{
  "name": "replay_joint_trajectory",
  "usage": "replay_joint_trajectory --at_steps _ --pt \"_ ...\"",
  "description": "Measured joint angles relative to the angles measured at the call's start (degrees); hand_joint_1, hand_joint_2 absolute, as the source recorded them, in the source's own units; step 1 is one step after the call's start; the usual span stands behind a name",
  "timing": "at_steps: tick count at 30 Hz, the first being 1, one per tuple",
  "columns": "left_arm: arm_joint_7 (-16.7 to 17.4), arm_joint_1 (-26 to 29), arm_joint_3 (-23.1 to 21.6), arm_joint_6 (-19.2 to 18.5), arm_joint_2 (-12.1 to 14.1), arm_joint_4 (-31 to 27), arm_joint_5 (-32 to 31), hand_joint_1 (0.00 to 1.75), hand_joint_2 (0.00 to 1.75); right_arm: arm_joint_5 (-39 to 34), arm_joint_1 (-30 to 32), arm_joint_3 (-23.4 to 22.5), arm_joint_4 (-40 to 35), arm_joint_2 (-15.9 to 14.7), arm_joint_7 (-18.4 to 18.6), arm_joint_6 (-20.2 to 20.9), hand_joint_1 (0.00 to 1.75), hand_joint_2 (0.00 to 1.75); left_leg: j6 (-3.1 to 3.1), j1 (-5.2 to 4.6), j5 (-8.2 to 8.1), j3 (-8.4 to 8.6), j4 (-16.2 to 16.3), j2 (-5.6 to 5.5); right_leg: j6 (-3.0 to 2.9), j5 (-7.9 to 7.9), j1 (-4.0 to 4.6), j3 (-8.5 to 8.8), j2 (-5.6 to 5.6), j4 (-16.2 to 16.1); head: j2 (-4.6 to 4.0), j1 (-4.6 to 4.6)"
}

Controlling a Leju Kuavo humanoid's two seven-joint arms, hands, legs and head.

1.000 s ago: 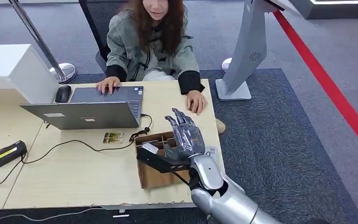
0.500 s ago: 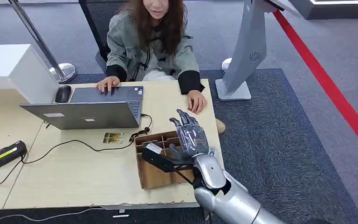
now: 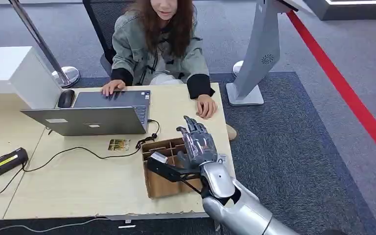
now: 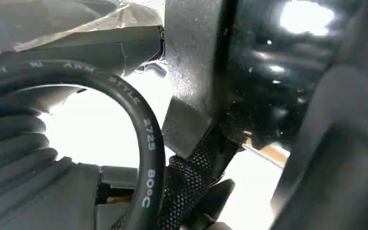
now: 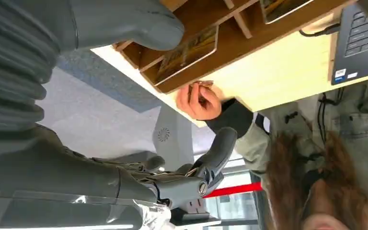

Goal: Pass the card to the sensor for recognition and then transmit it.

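Observation:
My right hand hovers open over a brown cardboard box with dividers, at the table's near right corner; its fingers are spread and hold nothing. In the right wrist view the thumb lies just above a compartment where a card leans, and the darker fingers reach out past the box. A second card sits in another compartment. One more card lies flat on the table beside the laptop. Of my left arm, the left wrist view shows the ribbed cover and no fingers.
A person sits across the table, one hand at the open laptop and the other hand resting near the box. A black device with a cable lies at the left. A mouse, a white kiosk stand and the table's right edge are nearby.
My right hand has drifted slightly to the right and nearer to me above the box, still holding nothing. The person's hand by the box shifted a little.

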Motion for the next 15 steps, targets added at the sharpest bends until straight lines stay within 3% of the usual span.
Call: replay_joint_trajectory --at_steps 11,15 --pt "0.0 -0.1 0.0 0.0 -0.1 0.0 0.0 0.0 0.0 0.7 -1.3 1.2 1.5 1.6 0.0 0.9 0.8 1.75 0.0 0.0 0.0 0.0 0.0 0.0 0.0 0.0 0.0 0.0 0.0 0.0 0.0 0.0" --pt "0.0 -0.1 0.0 0.0 -0.1 0.0 -0.2 0.0 0.0 0.7 -1.7 1.2 1.8 1.7 0.0 0.9 0.73 1.75 0.0 0.0 0.0 0.0 0.0 0.0 0.0 0.0 0.0 0.0 0.0 0.0 0.0 0.0"
